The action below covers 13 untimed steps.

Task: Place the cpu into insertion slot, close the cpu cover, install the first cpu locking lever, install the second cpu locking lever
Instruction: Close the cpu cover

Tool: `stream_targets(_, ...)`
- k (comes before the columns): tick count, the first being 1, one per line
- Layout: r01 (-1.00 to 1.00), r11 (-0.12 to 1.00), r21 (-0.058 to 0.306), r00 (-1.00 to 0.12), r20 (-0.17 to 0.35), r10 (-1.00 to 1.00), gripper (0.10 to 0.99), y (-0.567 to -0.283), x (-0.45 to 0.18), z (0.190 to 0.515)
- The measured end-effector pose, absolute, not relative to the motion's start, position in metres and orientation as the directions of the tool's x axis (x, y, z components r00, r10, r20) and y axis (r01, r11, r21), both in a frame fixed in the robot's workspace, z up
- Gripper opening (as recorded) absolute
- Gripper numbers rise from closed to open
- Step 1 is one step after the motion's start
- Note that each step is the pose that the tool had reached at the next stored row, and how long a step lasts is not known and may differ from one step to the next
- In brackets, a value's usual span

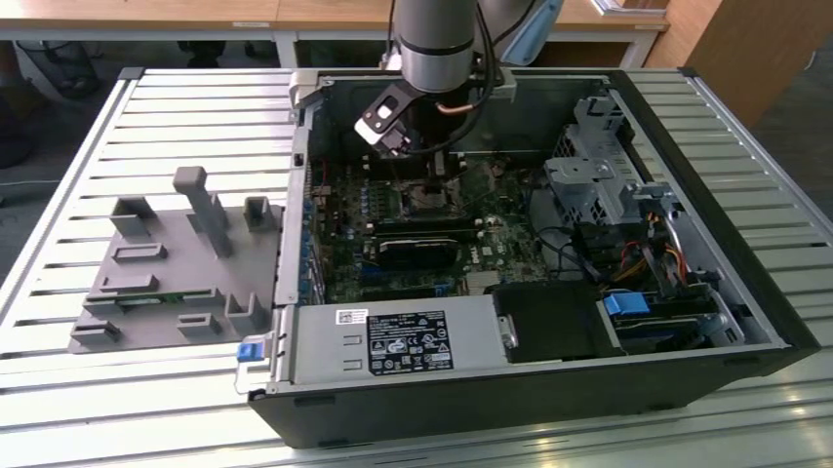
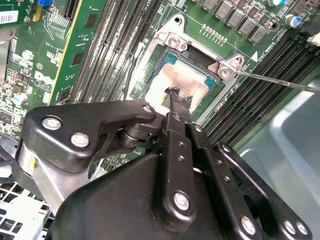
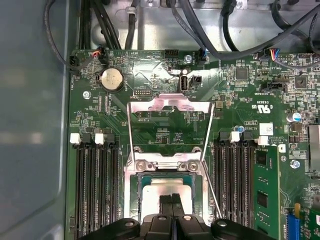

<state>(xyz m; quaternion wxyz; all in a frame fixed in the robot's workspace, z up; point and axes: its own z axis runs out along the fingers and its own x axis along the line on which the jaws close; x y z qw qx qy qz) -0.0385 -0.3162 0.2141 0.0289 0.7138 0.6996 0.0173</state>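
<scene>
The cpu [image 2: 175, 77] [image 3: 157, 189], with a silvery-tan top, lies flat inside the insertion slot [image 2: 192, 59] [image 3: 142, 177] on the green board. My gripper [image 2: 178, 97] [image 3: 171, 199] [image 1: 430, 180] is shut, its two black fingers pressed together with their tips at the cpu's top near one edge; I cannot tell whether they touch it. The cpu cover [image 3: 170, 104] is swung open, standing away from the slot on its hinge. A thin locking lever [image 2: 280, 82] [image 3: 211, 192] sticks out unlatched beside the slot.
The board lies in an open computer case [image 1: 768, 322] with a power supply [image 1: 390, 346], a drive cage [image 1: 592, 185] and cables [image 3: 220, 45]. Memory slots [image 3: 95, 190] flank the socket. A grey fixture [image 1: 170, 263] stands on the slatted table at the exterior view's left.
</scene>
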Motion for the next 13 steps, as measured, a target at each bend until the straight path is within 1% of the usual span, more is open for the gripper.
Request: stream_targets(13,0.998,-0.02,0.063,0.021,-0.015,1.0,0.106,-0.316,-0.038,0.236)
